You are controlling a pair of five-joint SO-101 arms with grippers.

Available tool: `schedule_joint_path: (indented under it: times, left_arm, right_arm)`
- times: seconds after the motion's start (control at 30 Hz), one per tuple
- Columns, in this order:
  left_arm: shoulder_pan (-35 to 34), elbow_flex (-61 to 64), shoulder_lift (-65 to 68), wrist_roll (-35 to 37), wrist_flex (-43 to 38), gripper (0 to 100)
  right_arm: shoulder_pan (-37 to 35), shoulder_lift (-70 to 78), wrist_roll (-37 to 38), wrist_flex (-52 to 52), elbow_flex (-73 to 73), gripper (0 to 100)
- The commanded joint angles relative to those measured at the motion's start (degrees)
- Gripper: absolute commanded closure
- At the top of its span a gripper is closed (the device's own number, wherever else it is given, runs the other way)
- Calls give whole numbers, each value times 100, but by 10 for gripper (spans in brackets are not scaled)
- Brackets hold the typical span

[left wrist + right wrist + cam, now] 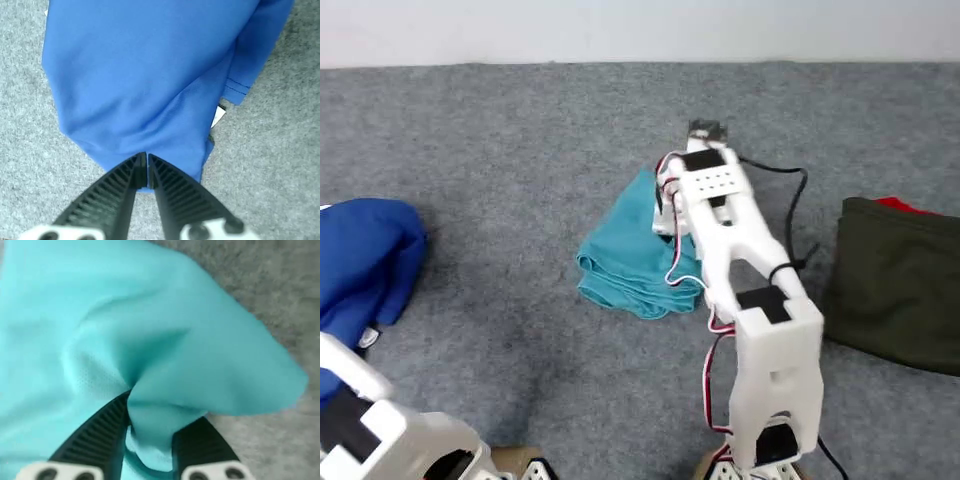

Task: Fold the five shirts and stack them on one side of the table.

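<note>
Looking down from the high view, the right arm [730, 230] stretches out over the grey carpet [520, 140] to the teal shirt [630, 262], which lies folded in a bundle mid-carpet. The blue shirt [365, 262] is bunched at the left edge, just beyond the left arm [380, 425]. An olive shirt [895, 285] lies folded at the right side on top of a red shirt [902, 206], of which a sliver peeks out behind. That looks like the stack under way, so two of five seem done.

Left wrist view: the left tool [147, 161] has its jaws pressed together above the blue shirt's lower edge, with no cloth gathered at the tips, likely to drag or lift it flat for folding.

Right wrist view: the right tool [161, 415] is pinching a fold of the teal shirt, a lump of cloth bulging between the jaws. Gripping a bunched ridge rather than a hem probably means the shirt is to be dragged toward the stack as it is
</note>
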Motion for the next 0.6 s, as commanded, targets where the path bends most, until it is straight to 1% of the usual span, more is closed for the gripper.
schedule_joint_path:
  times: [0.0,0.27,0.57]
  left_arm:
    - [-9,-242,-308,-26,-9,984]
    - [-9,-242,-308,-26,-9,984]
    - [-9,-242,-308,-26,-9,984]
  right_arm:
    - [154,-945,413,391,-88,990]
    - [356,-2114,1116,1086,-88,990]
    - [1455,-3240,2453,1895,-88,990]
